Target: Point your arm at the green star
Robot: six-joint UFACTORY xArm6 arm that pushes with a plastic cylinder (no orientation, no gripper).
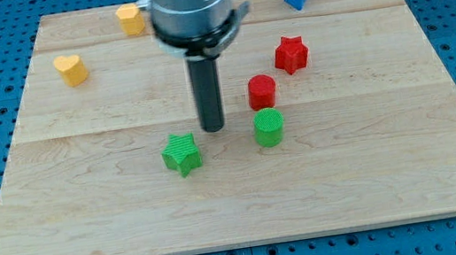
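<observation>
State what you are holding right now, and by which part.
Nothing is held. My tip is a bare rod end on the board, apart from every block, between the green star and the green cylinder.

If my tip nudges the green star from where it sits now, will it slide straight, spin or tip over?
The green star looks low and flat-based, so tipping seems unlikely. My tip sits just to its upper right; an off-centre push on a point would probably spin it. The smooth board should let it slide easily.
</observation>
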